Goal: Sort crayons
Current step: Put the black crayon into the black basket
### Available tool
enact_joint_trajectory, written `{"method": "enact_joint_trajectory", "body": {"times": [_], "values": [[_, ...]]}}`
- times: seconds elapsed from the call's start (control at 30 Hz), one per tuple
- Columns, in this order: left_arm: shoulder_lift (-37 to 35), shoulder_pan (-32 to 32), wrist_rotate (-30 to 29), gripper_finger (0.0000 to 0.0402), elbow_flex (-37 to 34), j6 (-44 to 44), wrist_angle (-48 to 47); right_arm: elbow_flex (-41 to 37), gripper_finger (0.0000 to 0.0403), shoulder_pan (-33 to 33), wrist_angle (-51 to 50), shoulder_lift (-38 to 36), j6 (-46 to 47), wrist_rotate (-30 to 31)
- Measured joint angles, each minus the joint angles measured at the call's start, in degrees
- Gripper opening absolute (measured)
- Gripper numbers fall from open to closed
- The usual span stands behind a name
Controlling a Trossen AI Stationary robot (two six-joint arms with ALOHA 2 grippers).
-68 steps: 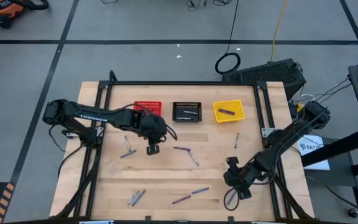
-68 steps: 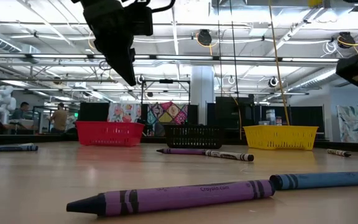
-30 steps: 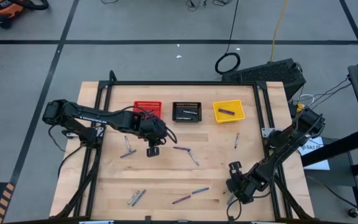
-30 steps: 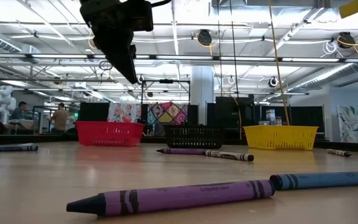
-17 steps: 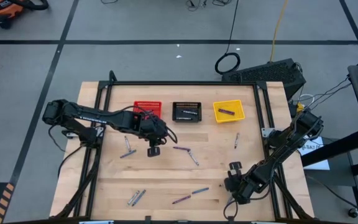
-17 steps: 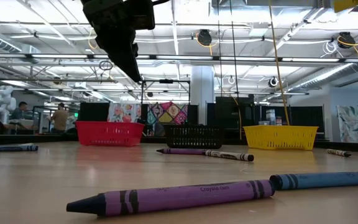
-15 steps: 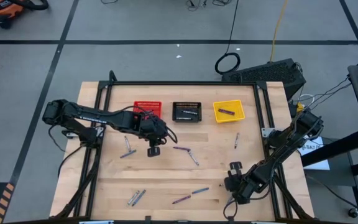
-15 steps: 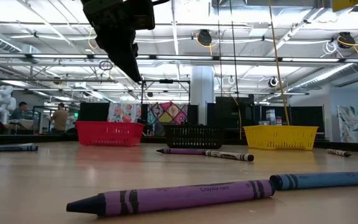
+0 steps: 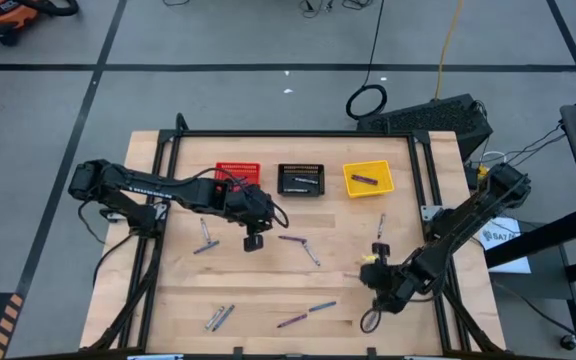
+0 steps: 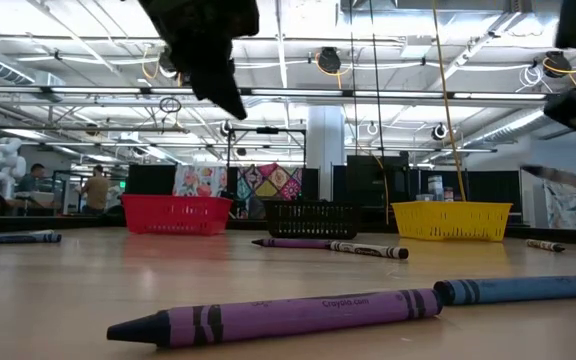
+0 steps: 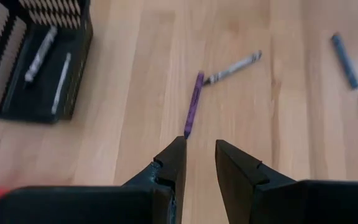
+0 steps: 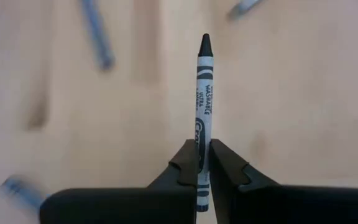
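Note:
Crayons lie scattered on the wooden table (image 9: 268, 285). My right gripper (image 9: 373, 262) hovers at the front right, shut on a grey crayon (image 12: 204, 93) with a black tip. At mid-table my left gripper (image 9: 254, 241) hangs open above a purple crayon (image 11: 193, 106), which meets a grey crayon (image 11: 232, 67) end to end. In the low view the left gripper (image 10: 213, 50) shows at the top. A red basket (image 9: 236, 175), a black basket (image 9: 301, 180) holding grey crayons and a yellow basket (image 9: 368, 178) holding a purple one stand in a row at the far side. My right gripper pinches the grey crayon's rear part (image 12: 202, 134) between its two fingers (image 12: 187, 163). The fingers lie across the crayon, which sticks out forward past them, black point leading. It is lifted clear of the table, nearly level.
Loose crayons lie at the left (image 9: 205, 235), the right (image 9: 381, 225) and the front (image 9: 218, 317). In the low view a purple crayon (image 10: 278, 318) and a blue crayon (image 10: 523, 290) lie nearest the front edge. A black frame (image 9: 268, 134) borders the table.
My right gripper has gone toward the table's far edge, turning about its wrist; it shows blurred at the right of the low view. My left gripper has tipped up a little, its fingertips swinging slightly toward the table's right.

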Motion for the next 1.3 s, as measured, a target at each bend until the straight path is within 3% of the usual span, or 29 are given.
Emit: {"method": "enact_joint_trajectory", "body": {"times": [0.27,0.5,0.67,0.83,1.03,1.13,1.3], "values": [[0.0,0.0,0.0,0.0085,0.0,0.4,10.4,0.0,0.0000,-3.7,2.7,-8.8,-4.0,13.7],[0.0,0.0,0.0,0.0085,0.0,2.4,23.2,0.1,0.0000,-7.3,19.4,-15.6,-21.5,21.1],[0.0,0.0,2.2,0.0085,0.0,2.9,35.5,0.1,0.0000,-11.2,30.3,-16.1,-34.8,21.2],[0.0,0.0,2.7,0.0085,0.0,2.9,38.0,0.1,0.0000,-13.7,39.1,-16.1,-42.4,21.1],[0.1,-0.1,3.1,0.0085,0.0,2.9,40.0,0.1,0.0000,-16.8,43.4,-16.1,-45.0,20.6],[0.1,-0.1,4.1,0.0085,0.0,3.0,43.3,0.1,0.0000,-18.6,45.2,-15.7,-45.1,16.4],[0.1,-0.1,4.2,0.0085,0.0,3.0,45.0,0.1,0.0000,-20.3,47.6,-14.5,-46.1,14.9]]}}
